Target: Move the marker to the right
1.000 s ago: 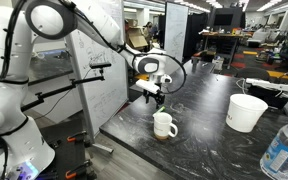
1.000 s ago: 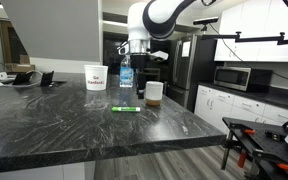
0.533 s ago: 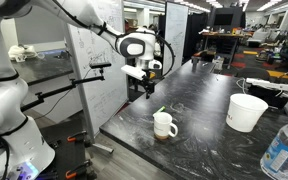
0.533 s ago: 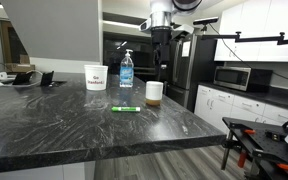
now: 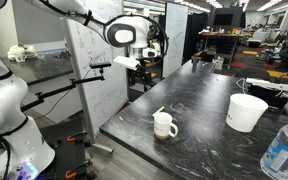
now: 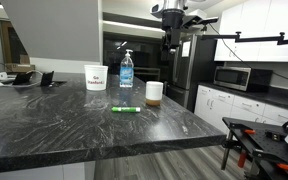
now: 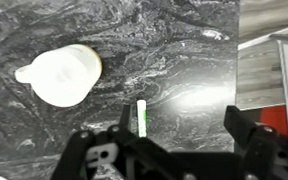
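Observation:
The marker (image 6: 125,108) is a short green stick with a whitish end. It lies flat on the dark marble counter (image 6: 74,130), in front of the white mug (image 6: 154,93). It also shows in an exterior view (image 5: 159,111) just behind the mug (image 5: 164,126), and in the wrist view (image 7: 141,118) beside the mug (image 7: 62,76). My gripper (image 7: 179,125) is open and empty, high above the counter, far from the marker. It shows raised in both exterior views (image 5: 142,66) (image 6: 170,38).
A white bucket (image 5: 247,112) and a clear pump bottle (image 5: 282,150) stand on the counter. In an exterior view a labelled white tub (image 6: 96,77) and a blue pump bottle (image 6: 126,70) stand behind the marker. The counter edge (image 7: 238,60) runs close to the marker.
My arm has risen and pulled away from the mug area, up above the counter. The marker and mug have not moved.

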Robot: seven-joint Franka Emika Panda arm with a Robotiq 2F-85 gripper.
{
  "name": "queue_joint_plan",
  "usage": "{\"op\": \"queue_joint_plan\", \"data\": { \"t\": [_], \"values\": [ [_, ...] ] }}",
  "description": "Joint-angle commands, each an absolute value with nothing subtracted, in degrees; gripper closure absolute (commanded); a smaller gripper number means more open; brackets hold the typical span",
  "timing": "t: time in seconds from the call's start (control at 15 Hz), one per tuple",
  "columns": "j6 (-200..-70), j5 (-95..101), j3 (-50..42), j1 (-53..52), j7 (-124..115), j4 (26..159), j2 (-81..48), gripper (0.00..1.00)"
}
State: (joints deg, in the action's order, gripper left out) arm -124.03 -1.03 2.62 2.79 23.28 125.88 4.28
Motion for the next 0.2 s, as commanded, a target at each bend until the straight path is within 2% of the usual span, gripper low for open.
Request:
{"op": "queue_joint_plan", "data": {
  "t": [0.0, 0.13],
  "values": [
    [-123.6, 0.0, 1.3, 1.3, 24.2, 127.0, 5.5, 0.00],
    [-124.7, 0.7, 1.2, 1.1, 23.7, 127.3, 5.2, 0.00]
  ]
}}
